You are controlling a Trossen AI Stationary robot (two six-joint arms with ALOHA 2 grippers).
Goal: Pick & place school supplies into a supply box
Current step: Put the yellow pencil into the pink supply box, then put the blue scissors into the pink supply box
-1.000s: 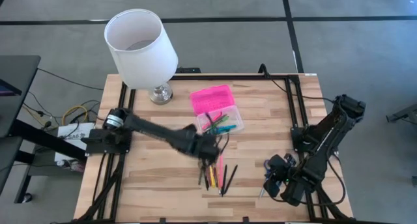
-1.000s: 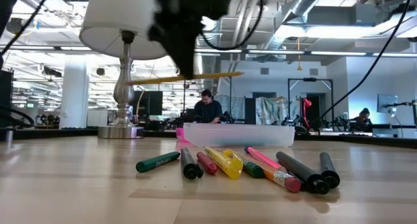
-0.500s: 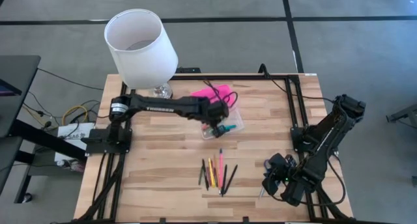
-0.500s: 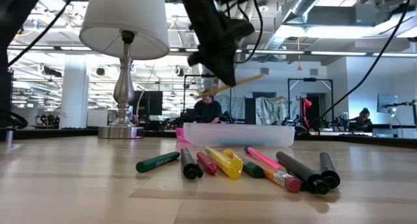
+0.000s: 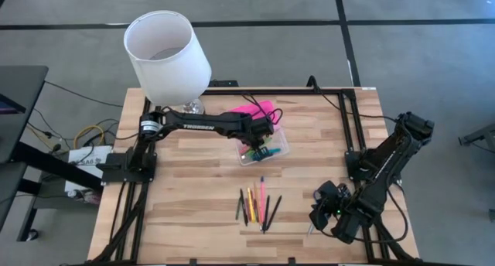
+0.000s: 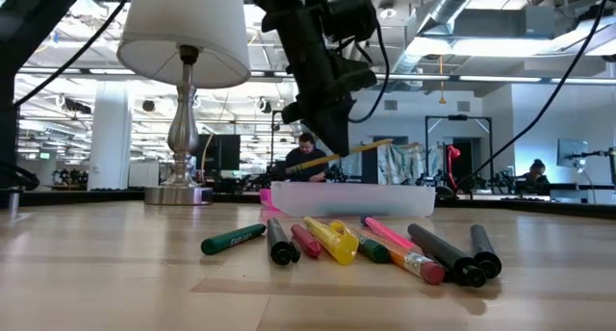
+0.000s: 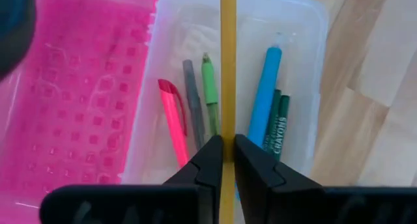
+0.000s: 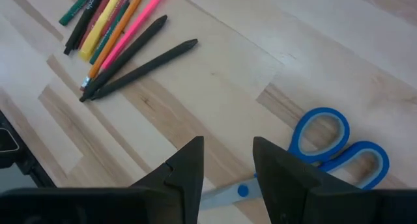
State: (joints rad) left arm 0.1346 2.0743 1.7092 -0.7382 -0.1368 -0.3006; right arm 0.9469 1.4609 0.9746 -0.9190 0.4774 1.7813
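The left gripper [image 7: 227, 160] hangs right over the supply box [image 5: 263, 138], fingers pinching a yellow pencil [image 7: 227, 68] that hovers above the clear base. Inside already: a pink pen [image 7: 173, 116], a green pen [image 7: 210, 94], a blue marker [image 7: 267, 87]. From table level the pencil [image 6: 351, 150] tilts, one end lower. I'd say level it, ease down and only then part the fingers, so it can't bounce off the rim. More pens [image 5: 257, 208] wait mid-table. The right gripper [image 8: 227, 162] idles, spread, at the table's right edge above the blue-handled scissors [image 8: 332, 146].
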